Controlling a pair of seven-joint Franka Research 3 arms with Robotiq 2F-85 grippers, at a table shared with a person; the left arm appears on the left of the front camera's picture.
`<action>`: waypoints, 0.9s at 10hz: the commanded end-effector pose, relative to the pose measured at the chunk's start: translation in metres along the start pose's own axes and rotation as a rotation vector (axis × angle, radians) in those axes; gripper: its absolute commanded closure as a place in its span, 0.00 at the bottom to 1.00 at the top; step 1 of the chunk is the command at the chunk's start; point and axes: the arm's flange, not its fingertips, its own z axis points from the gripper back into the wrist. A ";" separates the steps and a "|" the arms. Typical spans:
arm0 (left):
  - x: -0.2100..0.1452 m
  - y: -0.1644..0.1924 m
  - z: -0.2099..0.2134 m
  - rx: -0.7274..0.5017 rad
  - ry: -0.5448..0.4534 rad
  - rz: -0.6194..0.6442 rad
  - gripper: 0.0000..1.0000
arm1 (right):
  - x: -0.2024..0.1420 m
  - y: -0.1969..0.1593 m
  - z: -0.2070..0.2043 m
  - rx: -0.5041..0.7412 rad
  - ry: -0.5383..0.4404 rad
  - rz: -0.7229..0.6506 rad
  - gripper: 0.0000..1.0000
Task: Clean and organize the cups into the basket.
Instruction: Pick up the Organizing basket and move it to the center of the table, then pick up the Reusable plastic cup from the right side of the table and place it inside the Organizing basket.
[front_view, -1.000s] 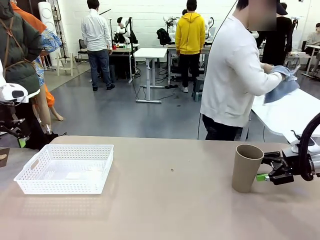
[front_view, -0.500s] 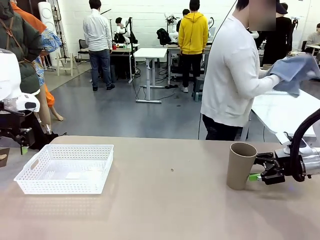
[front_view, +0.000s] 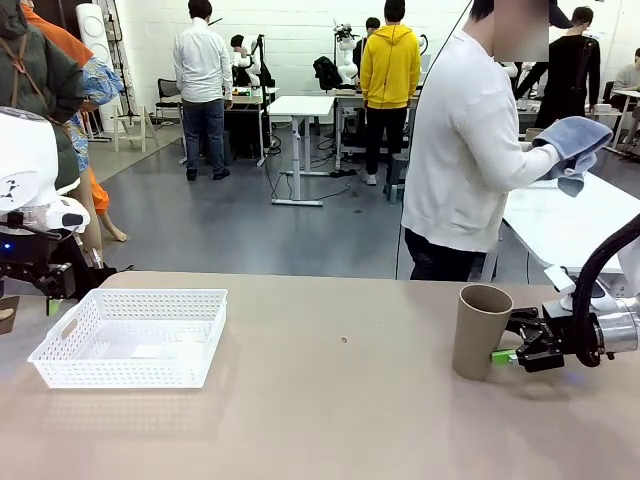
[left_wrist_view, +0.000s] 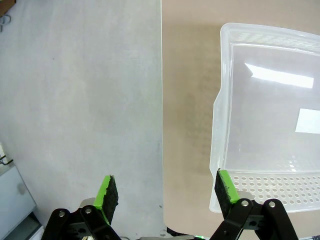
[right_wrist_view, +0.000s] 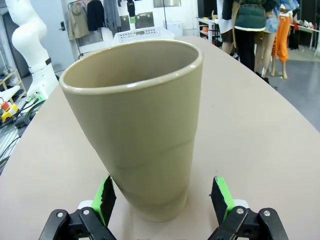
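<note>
One tan tapered cup (front_view: 484, 331) sits between spread right fingers (right_wrist_view: 221, 197) (left fingers (left_wrist_view: 107, 192) spread too).

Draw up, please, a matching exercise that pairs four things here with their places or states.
Things: 1 cup; 2 basket; 3 left gripper; 4 right gripper.
Places or states: A open, above the edge of the table; B standing, table's right side; C open, straddling the cup; D table's left side, no cups inside.
Pairs: 1-B, 2-D, 3-A, 4-C.
</note>
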 end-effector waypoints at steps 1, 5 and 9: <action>0.004 0.000 0.002 0.030 0.021 0.011 0.00 | -0.001 -0.004 -0.009 0.041 -0.026 0.046 0.00; 0.008 0.002 0.000 -0.007 0.025 0.016 0.00 | -0.002 0.001 -0.034 0.112 -0.035 0.058 0.00; 0.010 0.002 0.001 -0.064 -0.007 0.023 0.00 | -0.006 0.001 -0.054 0.151 -0.022 0.053 0.00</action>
